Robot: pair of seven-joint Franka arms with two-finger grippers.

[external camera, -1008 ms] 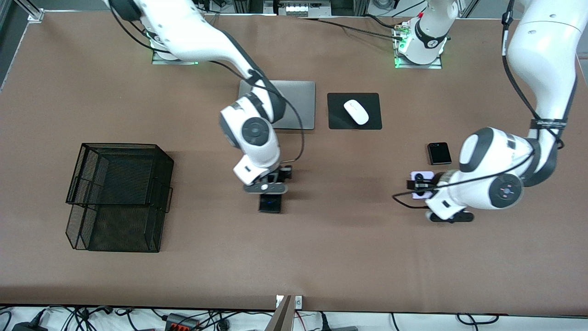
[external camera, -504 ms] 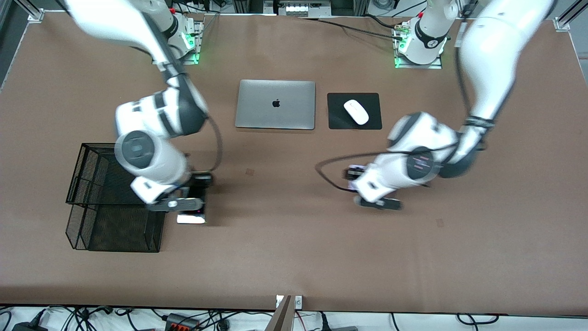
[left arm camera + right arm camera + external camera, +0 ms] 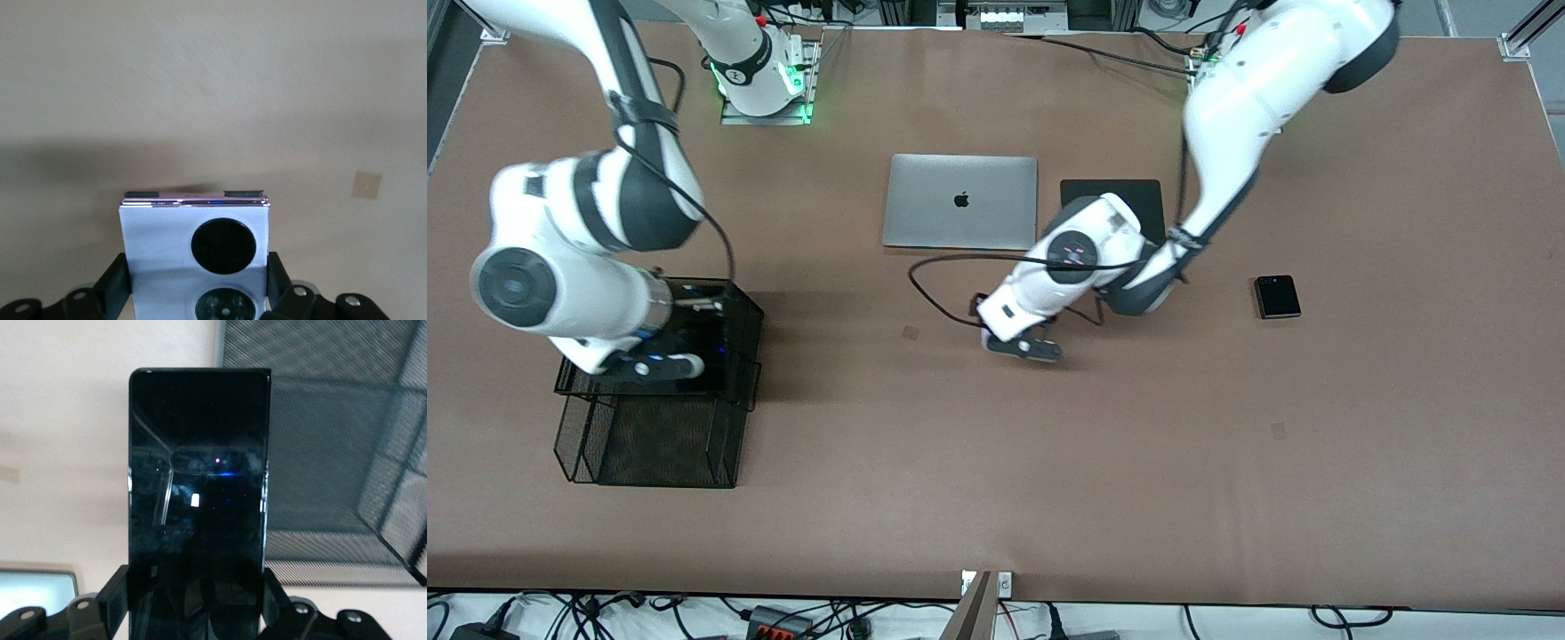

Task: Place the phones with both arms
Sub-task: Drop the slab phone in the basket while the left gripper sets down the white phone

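My right gripper (image 3: 660,364) hangs over the upper tier of the black mesh basket (image 3: 745,307). It is shut on the long flat black phone (image 3: 200,493), which sticks out past the fingers toward the basket's mesh (image 3: 333,453). My left gripper (image 3: 1021,347) is over the middle of the table, nearer the front camera than the laptop. It is shut on the pale lilac-white flip phone (image 3: 193,247), whose two black lenses face the wrist camera; in the front view the hand hides this phone. The small black flip phone (image 3: 1277,296) lies on the table toward the left arm's end.
A closed silver laptop (image 3: 960,203) lies near the robots' bases. Beside it is a black mouse pad (image 3: 1112,188), partly covered by the left arm, which hides the mouse. The basket's lower tier (image 3: 649,444) sticks out toward the front camera.
My right arm carried the black slab phone from the table's middle to over the basket. My left arm carried the lilac phone from the left arm's end to the table's middle.
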